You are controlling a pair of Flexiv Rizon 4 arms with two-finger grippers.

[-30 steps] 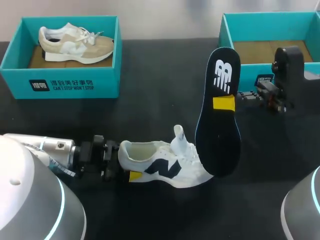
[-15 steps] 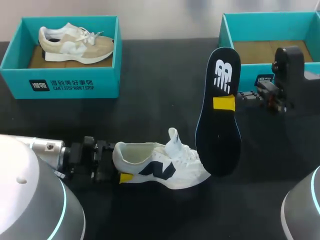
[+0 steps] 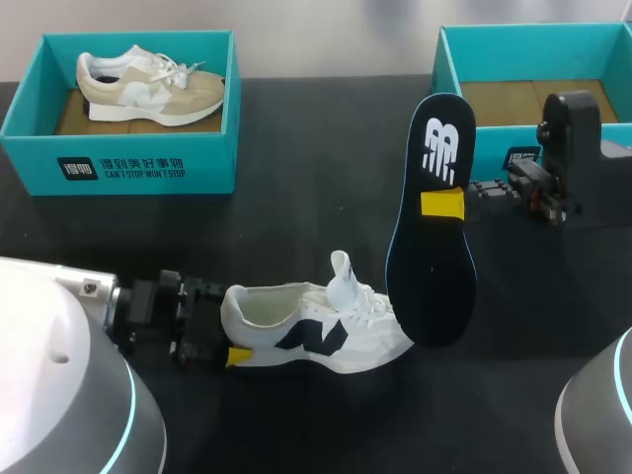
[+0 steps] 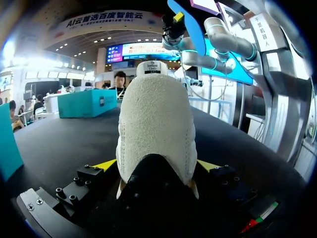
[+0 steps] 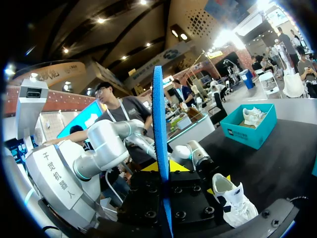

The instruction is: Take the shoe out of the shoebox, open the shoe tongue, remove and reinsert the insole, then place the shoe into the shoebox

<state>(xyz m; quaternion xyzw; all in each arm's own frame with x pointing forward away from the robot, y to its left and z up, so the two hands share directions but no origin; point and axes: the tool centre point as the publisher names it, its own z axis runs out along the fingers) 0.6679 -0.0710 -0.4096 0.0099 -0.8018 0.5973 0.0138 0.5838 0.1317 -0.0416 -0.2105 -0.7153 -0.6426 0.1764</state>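
Head camera high behind, wrist cameras close in (white shoe (image 3: 326, 336) shared)

A white shoe (image 3: 316, 331) with a navy side logo stands on its sole on the black bench (image 3: 296, 197), its heel clamped between the fingers of the left hand (image 3: 227, 326), toe pointing right and tongue raised. Its dark, blue-edged insole (image 3: 432, 281), gripped at mid-length by the right hand (image 3: 443, 204), stands on end with its lower tip just beside the shoe's toe and its white logo uppermost. The open teal shoebox (image 3: 459, 59) sits at the far right, well apart.
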